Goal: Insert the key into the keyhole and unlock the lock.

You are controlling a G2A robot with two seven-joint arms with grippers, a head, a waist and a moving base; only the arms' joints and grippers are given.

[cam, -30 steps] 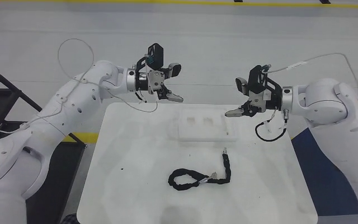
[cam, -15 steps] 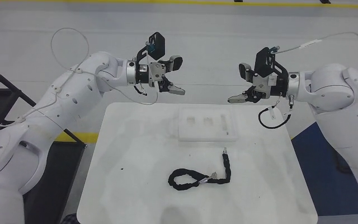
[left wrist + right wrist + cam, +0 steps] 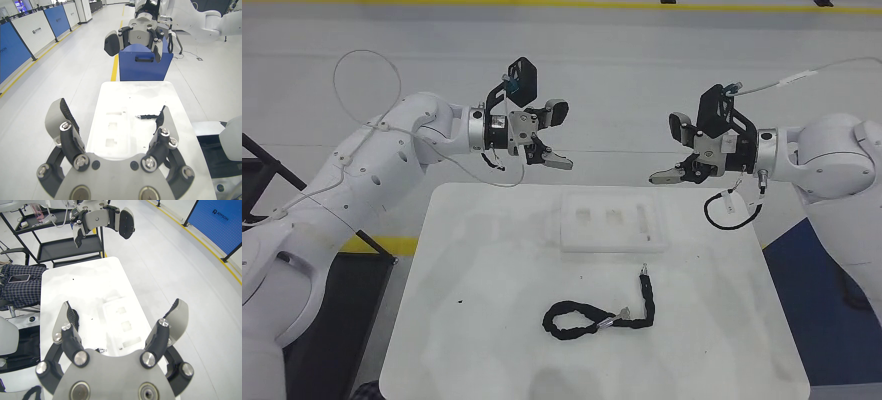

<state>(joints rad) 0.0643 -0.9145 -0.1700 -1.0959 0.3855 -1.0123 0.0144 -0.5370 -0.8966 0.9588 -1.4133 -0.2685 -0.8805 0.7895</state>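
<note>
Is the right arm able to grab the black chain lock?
Probably yes: the right arm's fingers hang open near the far edge of the table, and nothing stands between them and the chain lock.

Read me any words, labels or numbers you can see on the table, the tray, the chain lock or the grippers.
On the table: none.
On the tray: none.
On the chain lock: too small to tell.
On the left gripper and the right gripper: none.
On the barrier panels behind: a printed brand mark, not read off here.
</note>
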